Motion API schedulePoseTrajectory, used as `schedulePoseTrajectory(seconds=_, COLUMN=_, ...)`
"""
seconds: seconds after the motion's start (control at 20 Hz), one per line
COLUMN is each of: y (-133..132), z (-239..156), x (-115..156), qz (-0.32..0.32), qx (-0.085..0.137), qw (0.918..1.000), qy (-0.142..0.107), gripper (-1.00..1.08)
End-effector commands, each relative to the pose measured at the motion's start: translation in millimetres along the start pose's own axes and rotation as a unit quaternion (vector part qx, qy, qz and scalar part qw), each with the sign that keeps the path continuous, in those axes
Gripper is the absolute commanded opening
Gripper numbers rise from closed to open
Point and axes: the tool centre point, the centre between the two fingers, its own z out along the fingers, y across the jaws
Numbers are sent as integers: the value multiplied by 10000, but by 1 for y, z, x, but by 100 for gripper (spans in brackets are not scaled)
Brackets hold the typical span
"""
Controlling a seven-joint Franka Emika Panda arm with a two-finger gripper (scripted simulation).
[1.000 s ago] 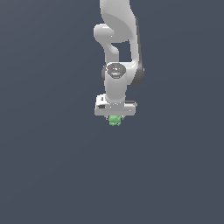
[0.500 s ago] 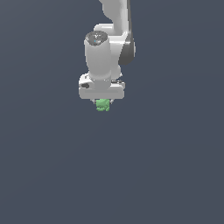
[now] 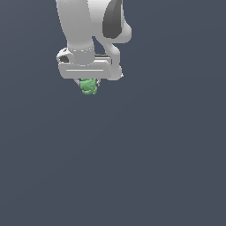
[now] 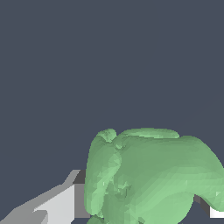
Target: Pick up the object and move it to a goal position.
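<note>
Close against the wrist camera, the green blob (image 4: 151,175) fills much of the picture, a lumpy, faceted mass with rounded lobes and a shaded fold down its middle. One white and grey finger (image 4: 61,203) presses against its side, and a small piece of the other finger shows at the blob's far edge, so the jaws are clamped on the blob from both sides.

Seen from the exterior view, the gripper (image 3: 89,81) hangs from the white arm (image 3: 84,26) near the top of the picture, a little toward the exterior view's left. Its wide white body sits level, and the blob pokes out just below it, much narrower than that body. Only the lower part of the blob shows; the rest is tucked up between the fingers, which are mostly hidden behind the gripper body. A dark grey panel marks the arm's upper joint.

Beyond the arm and blob, the background (image 3: 167,154) is a flat, even slate blue in both views. It has no edge, seam, shadow or horizon, so I cannot tell whether it is a floor, a table or open space, nor whether the blob is touching anything beneath it.
</note>
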Motion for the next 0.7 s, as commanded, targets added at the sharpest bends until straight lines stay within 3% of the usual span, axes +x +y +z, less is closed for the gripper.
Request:
schedulePoseTrajectory(seconds=0.0, y=13, z=-20, x=-6, qz=-4, qx=2, qw=10000, qy=-5, gripper=-100)
schedulePoseTrajectory(seconds=0.65, y=47, z=-69, x=-18, qz=-3, qx=-11, qw=10000, qy=-6, gripper=-100)
